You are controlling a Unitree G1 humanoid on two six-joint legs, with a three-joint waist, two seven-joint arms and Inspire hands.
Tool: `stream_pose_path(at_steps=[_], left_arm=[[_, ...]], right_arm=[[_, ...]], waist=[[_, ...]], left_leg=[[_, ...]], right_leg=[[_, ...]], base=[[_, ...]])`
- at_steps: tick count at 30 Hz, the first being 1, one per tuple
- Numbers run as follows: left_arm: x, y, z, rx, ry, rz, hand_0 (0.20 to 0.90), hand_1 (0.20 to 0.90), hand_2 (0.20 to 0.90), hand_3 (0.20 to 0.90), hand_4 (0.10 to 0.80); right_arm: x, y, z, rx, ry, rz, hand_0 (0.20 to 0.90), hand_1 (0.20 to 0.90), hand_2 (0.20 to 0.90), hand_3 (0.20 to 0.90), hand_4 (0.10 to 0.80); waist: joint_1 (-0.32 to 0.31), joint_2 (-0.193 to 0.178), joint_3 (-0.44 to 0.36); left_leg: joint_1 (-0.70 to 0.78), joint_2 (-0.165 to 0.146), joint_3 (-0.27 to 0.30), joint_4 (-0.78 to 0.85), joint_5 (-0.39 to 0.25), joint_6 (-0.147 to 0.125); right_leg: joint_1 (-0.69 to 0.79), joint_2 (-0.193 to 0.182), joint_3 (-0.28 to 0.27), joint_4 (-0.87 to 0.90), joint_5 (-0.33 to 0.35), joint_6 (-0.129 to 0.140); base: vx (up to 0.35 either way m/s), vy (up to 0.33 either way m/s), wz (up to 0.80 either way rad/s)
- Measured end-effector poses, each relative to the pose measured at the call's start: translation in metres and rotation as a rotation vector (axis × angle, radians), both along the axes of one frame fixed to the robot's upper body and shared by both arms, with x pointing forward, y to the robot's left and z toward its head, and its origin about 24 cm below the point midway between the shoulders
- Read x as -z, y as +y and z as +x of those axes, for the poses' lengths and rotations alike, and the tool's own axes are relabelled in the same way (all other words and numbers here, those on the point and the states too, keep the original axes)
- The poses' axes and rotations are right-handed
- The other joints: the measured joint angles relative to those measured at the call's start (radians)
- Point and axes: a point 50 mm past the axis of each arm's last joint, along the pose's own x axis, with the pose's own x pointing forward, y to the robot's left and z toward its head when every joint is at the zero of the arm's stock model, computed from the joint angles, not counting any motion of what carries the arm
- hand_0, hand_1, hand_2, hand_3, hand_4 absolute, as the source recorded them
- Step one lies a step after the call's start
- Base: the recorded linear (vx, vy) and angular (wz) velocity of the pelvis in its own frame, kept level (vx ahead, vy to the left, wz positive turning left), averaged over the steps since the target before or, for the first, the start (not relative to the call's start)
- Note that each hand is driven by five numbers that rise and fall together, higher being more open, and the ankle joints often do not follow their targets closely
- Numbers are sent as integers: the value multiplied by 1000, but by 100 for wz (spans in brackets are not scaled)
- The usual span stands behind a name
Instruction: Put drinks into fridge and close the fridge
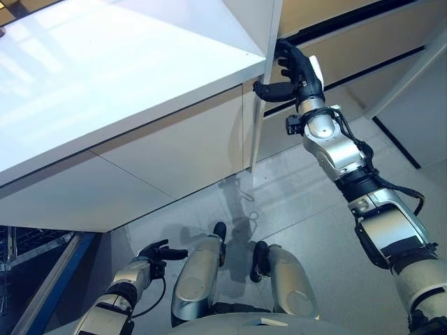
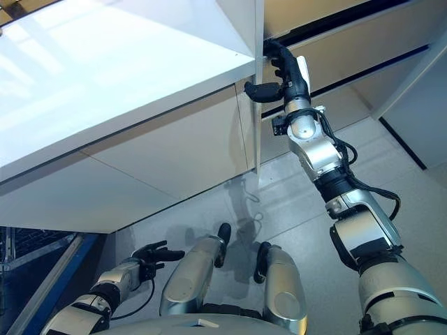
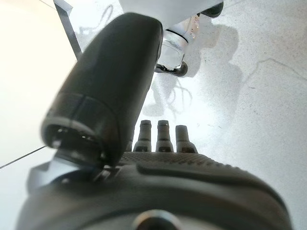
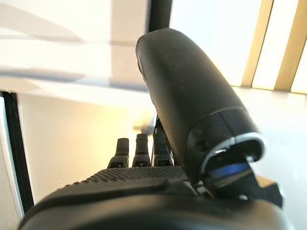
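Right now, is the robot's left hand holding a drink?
No. The left hand hangs low by the floor with its fingers spread and nothing in them.

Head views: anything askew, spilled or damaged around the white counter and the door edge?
Nothing stands out. The right hand is at the upright door edge beside the white counter. The left hand hangs low and open, holding nothing. No drink or spill shows.
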Motion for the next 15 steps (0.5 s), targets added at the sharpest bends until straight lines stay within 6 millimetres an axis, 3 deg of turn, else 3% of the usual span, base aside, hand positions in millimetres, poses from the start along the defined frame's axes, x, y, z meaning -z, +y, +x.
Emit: stream_pose_path(at_steps=[3, 6, 8, 11, 14, 15], left_arm=[[1, 0, -3, -6, 1, 4, 900, 900, 900, 900, 800], [1, -1, -5, -13, -21, 6, 900, 900, 900, 900, 800], [7, -1, -20, -33, 2, 3, 900, 900, 900, 900, 800], [17, 3, -45, -88, 56, -6, 900, 900, 900, 900, 800], [22, 7, -63, -124, 86, -4, 900, 900, 900, 900, 800], [23, 10, -70, -135, 97, 2, 900, 900, 900, 900, 800]], right_arm=[[12, -8, -7, 3, 17, 47, 900, 900, 900, 900, 800], [45, -35, -23, 79, 61, 129, 900, 900, 900, 900, 800], [90, -67, -44, 191, 167, 178, 900, 900, 900, 900, 800], [136, -93, -73, 287, 289, 212, 900, 900, 900, 900, 800], [185, -114, -117, 335, 435, 242, 900, 900, 900, 900, 800], [210, -120, -137, 352, 530, 253, 900, 900, 900, 900, 800]], waist=[[-4, -5, -8], [-2, -11, -33], [-9, -26, -86], [-54, -50, -140], [-85, -82, -205], [-105, -97, -236]], left_leg=[[36, 11, 19, -49, 12, 7], [68, 11, 27, -114, 28, 14], [107, 11, 47, -185, 45, 23], [162, 11, 58, -252, 48, 33], [216, 18, 83, -324, 54, 40], [239, 22, 93, -354, 55, 42]], right_leg=[[30, 2, 7, -53, 17, 17], [59, 5, 13, -113, 33, 35], [90, 9, 31, -182, 56, 56], [151, 16, 47, -271, 78, 74], [209, 28, 64, -372, 108, 85], [231, 35, 78, -416, 122, 88]], base=[[-42, 38, -5], [-28, 36, -1], [-26, 53, -20], [-64, 40, -20], [-121, 20, -24], [-112, -6, -27]])
